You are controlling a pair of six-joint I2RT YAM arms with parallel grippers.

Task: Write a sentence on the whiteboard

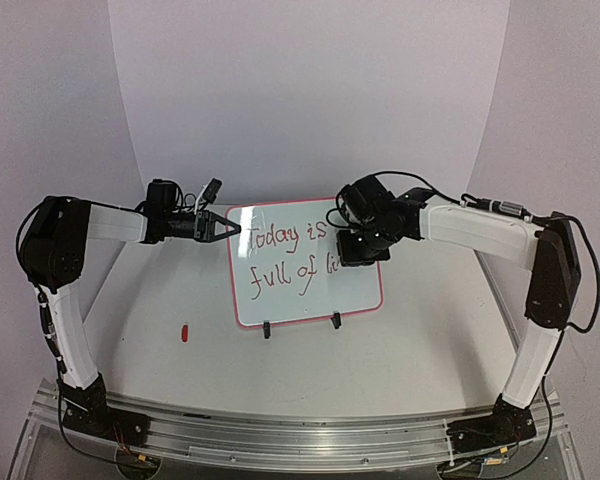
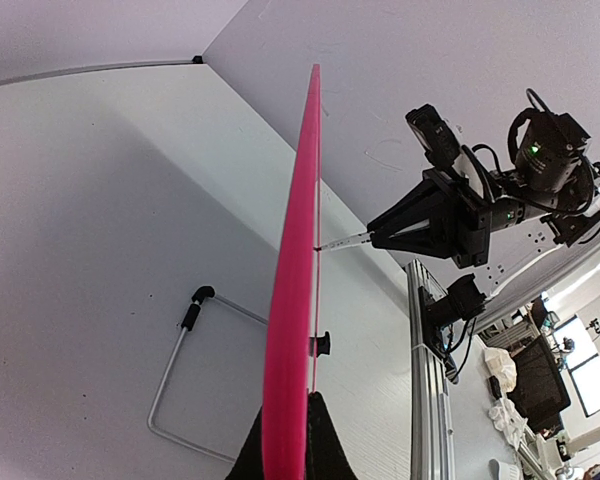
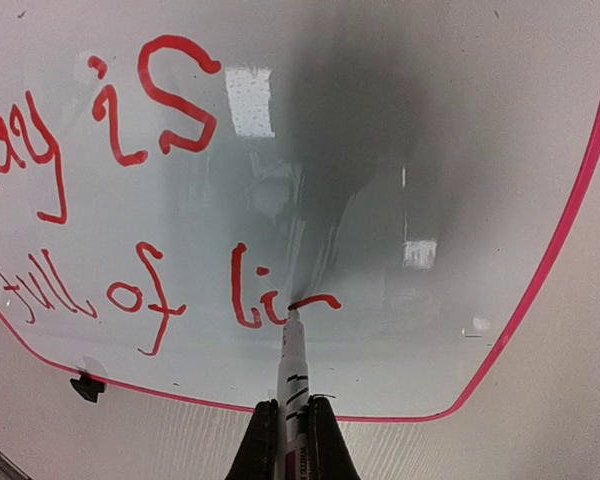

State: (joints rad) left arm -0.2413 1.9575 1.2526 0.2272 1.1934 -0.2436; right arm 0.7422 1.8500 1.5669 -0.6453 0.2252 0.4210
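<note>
Whiteboard (image 1: 355,290) — left edge clamped in left pincer (image 1: 232,228).

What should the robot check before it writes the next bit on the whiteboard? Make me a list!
1. Tip of the marker touches the whiteboard: ok.
2. Right end effector shut on the marker: ok.
3. Left end effector clamps the whiteboard's left edge: ok.
4. The sentence finished: not ok; it stops at "Today is full of li" plus one short stroke.
5. Bare board to the right of the last stroke: ok.
6. Ink left in the marker: cannot tell.
</note>
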